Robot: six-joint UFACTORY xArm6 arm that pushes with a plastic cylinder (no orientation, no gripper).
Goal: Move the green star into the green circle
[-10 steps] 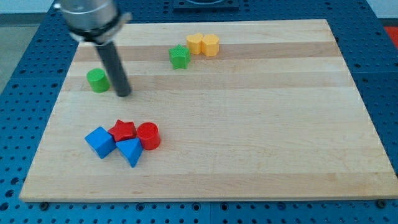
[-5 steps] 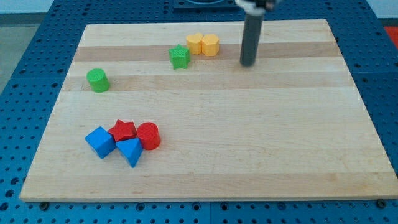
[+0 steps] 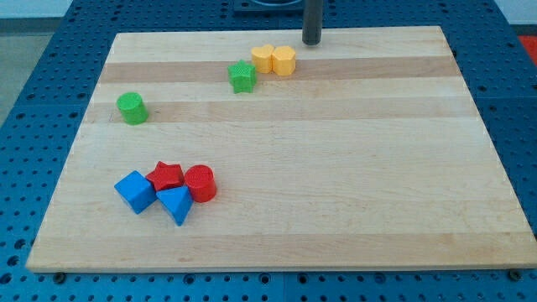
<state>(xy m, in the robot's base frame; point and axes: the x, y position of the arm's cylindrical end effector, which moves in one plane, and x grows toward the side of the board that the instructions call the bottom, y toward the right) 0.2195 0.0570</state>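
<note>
The green star [image 3: 242, 76] sits near the view's top, left of centre, touching a yellow block at its right. The green circle [image 3: 132, 108], a short cylinder, stands far to the left and a little lower, well apart from the star. My tip [image 3: 312, 41] is at the top edge of the wooden board [image 3: 336, 168], up and to the right of the star and beyond the yellow blocks. It touches no block.
Two yellow blocks [image 3: 263, 59] [image 3: 284, 60] sit side by side right of the star. At lower left, a blue cube [image 3: 134, 190], red star [image 3: 166, 176], red cylinder [image 3: 200, 183] and blue triangle [image 3: 175, 204] form a cluster.
My tip swept from beside the green circle across to the right, then moved up and slightly left to the board's top edge. No block moved.
</note>
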